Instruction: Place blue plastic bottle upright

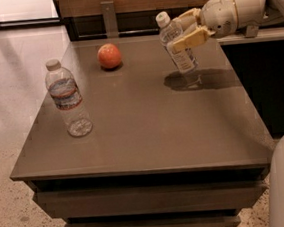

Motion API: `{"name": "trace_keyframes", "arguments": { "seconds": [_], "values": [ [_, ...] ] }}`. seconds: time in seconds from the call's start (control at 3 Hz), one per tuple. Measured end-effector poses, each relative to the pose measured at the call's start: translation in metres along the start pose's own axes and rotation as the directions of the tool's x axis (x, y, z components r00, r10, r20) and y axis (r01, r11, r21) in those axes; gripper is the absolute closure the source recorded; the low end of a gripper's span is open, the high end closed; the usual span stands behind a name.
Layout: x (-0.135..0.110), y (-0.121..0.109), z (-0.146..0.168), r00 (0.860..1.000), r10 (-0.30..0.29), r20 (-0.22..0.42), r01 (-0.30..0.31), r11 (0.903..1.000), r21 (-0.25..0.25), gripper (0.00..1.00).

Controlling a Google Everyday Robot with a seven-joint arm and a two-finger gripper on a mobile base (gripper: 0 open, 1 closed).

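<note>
Blue plastic bottle sits at about 1 o'clock on the counter, held in the robot's hand, which reaches in from 3 o'clock. The hand is closed on the bottle's upper body, one finger across the front of the label and the other behind the shoulder, just under the white cap.

The bottle is near upright but not plumb: the cap leans toward 11 o'clock and the base is kicked out toward 4 o'clock. A grip this high leaves the base free to meet the counter first, which suits a standing placement. The base hangs low over its own shadow, and I cannot tell whether it touches the surface. My judgement is that the lean should come out before the hand lets go, or this slim bottle may tip.

The cap is on, and the pale label hides most of the inside, so I cannot say how full it is.

A wider water bottle stands upright at 9 o'clock, capped. It looks clear through with no liquid line I can make out. An orange fruit rests at 11 o'clock. Both are well apart from the held bottle.
</note>
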State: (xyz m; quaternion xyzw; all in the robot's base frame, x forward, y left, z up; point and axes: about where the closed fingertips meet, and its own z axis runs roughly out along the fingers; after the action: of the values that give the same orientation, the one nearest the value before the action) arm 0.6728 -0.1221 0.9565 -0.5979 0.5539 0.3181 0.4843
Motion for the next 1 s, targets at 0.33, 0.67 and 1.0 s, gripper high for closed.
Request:
{"name": "trace_keyframes", "arguments": {
  "seconds": [0.33, 0.67, 1.0],
  "values": [
    [-0.0036, -0.0016, -0.0041, 0.994, 0.019, 0.11, -0.019, 0.9998, 0.005, 1.0],
    [-0.0051, -0.0024, -0.0055, 0.979, 0.04, 0.2, -0.041, 0.9992, 0.002, 1.0],
    [-0.0039, -0.0033, -0.0049, 0.961, 0.062, 0.271, -0.063, 0.998, -0.006, 1.0]
  ]
}}
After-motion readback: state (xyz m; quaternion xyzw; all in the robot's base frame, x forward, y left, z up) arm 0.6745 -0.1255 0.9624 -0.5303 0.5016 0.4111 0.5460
